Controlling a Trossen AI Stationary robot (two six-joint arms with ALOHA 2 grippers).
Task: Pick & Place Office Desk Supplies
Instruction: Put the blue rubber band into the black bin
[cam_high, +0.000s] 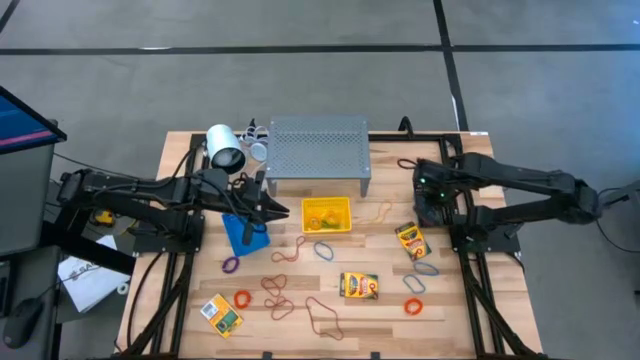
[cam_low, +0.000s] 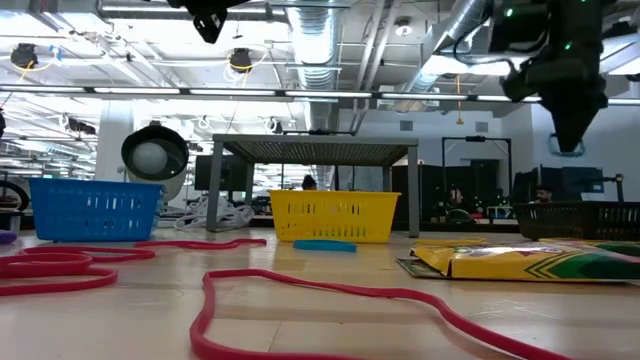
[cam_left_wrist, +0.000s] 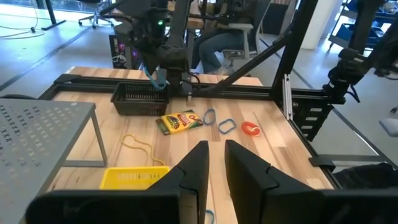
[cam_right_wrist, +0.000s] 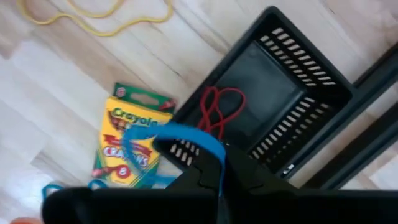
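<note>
The grey perforated shelf (cam_high: 318, 152) stood at the table's back, between the two arms. Under the right gripper (cam_right_wrist: 217, 163) sat the black bin (cam_right_wrist: 283, 93), a red rubber band (cam_right_wrist: 217, 112) lying in it; a crayon box (cam_right_wrist: 130, 144) lay just beside that bin. The right gripper was clamped on a blue rubber band (cam_right_wrist: 180, 134), which hung looped from its tips above the bin's edge. The left gripper (cam_left_wrist: 215, 163), its fingers slightly apart and holding nothing, hovered over the edge of the blue bin, the yellow bin beside it.
</note>
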